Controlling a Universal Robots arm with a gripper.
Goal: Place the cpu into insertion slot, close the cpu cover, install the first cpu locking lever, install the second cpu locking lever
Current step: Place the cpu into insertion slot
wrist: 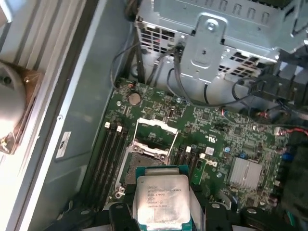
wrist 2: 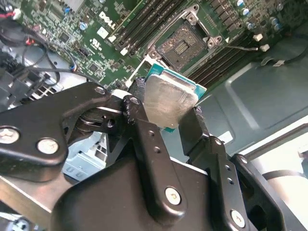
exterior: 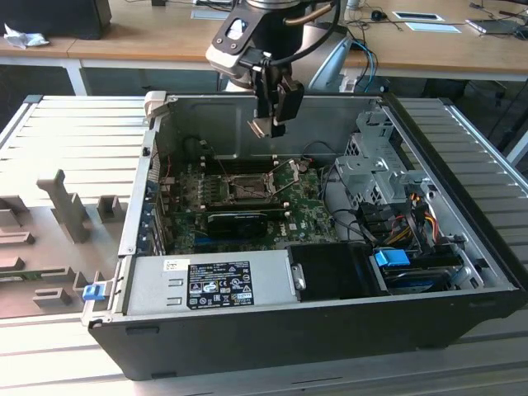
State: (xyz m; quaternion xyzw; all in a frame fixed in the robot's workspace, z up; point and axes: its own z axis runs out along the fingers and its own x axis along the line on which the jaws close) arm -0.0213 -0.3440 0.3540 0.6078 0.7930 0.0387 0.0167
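Hand [wrist 2: 166,109]: closed on the cpu [wrist 2: 169,96], pinched at opposite edges, metal face showing, chip tilted.
Insertion slot [wrist: 146,156]: below the hand, well apart, uncovered, dark centre bare.
Risk: lowered tilted or misrotated, the cpu would likely bend socket contacts or slip free.

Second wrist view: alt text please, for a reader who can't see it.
The gripper is shut on the cpu, its silvery face showing, held clear of the green motherboard. Beyond it the insertion slot lies uncovered, its dark centre bare.
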